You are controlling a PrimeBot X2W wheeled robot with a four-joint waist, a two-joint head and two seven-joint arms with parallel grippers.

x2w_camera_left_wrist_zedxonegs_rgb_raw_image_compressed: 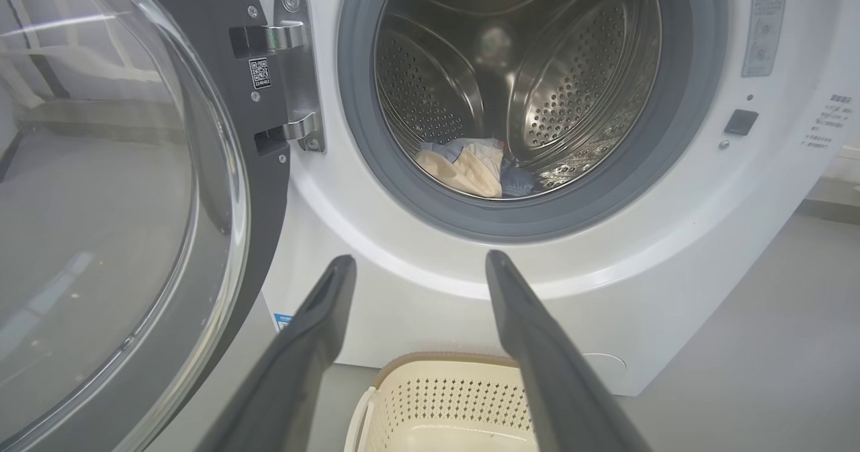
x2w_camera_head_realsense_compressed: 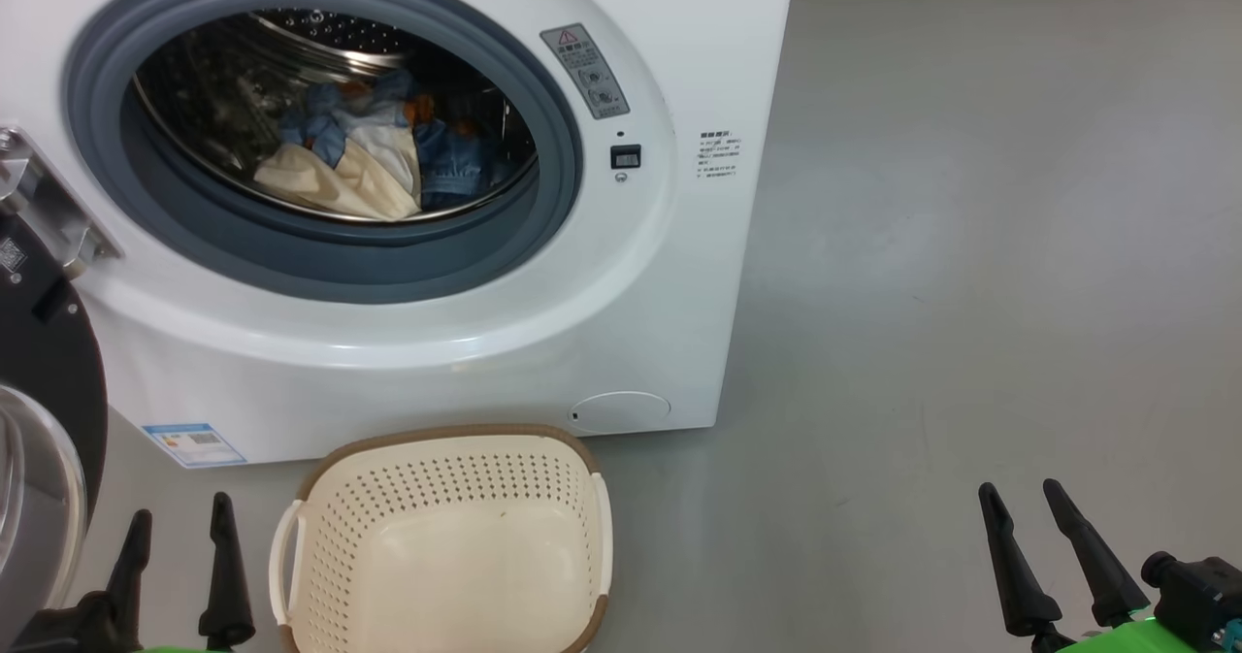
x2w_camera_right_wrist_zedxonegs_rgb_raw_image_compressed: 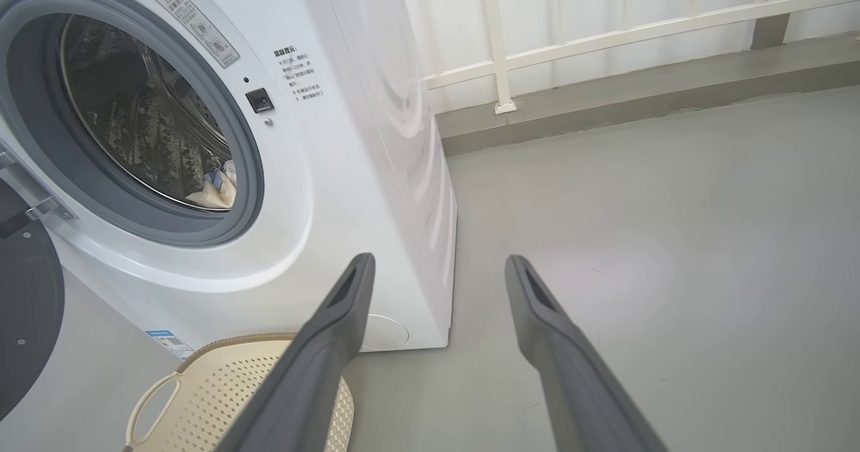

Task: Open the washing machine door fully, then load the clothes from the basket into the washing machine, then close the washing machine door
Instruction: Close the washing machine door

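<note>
- Head view: A bare grey floor [x2w_camera_head_realsense_compressed: 970,245] is shown, with the washing machine [x2w_camera_head_realsense_compressed: 621,323] standing on it at the upper left. The clothes [x2w_camera_head_realsense_compressed: 369,163] are seen heaped inside the drum, blue and cream. The basket [x2w_camera_head_realsense_compressed: 446,437] is set just before the machine and is seen empty. The washing machine door [x2w_camera_head_realsense_compressed: 49,381] is swung out at the far left edge. The left gripper [x2w_camera_head_realsense_compressed: 182,507] is seen at the lower left, fingers parted with nothing between them, just beside the door. The right gripper [x2w_camera_head_realsense_compressed: 1021,486], likewise spread and empty, is well apart at the lower right. Closing the door is judged to be the step left, and the left arm is judged the nearer.
- Left wrist view: The door's glass bowl [x2w_camera_left_wrist_zedxonegs_rgb_raw_image_compressed: 101,203] is shown large to the left of the open fingers, joined to the machine by a steel hinge [x2w_camera_left_wrist_zedxonegs_rgb_raw_image_compressed: 299,69]. A swing rightward about that upright hinge line would be called for. The drum's depth is shown here, with the clothes [x2w_camera_left_wrist_zedxonegs_rgb_raw_image_compressed: 470,166] low inside it.
- Right wrist view: A white railing [x2w_camera_right_wrist_zedxonegs_rgb_raw_image_compressed: 605,35] behind the machine is shown, which the other views lack. A dark slice of the door [x2w_camera_right_wrist_zedxonegs_rgb_raw_image_compressed: 27,304] is caught at the left edge, far from the parted fingers [x2w_camera_right_wrist_zedxonegs_rgb_raw_image_compressed: 336,318].
</note>
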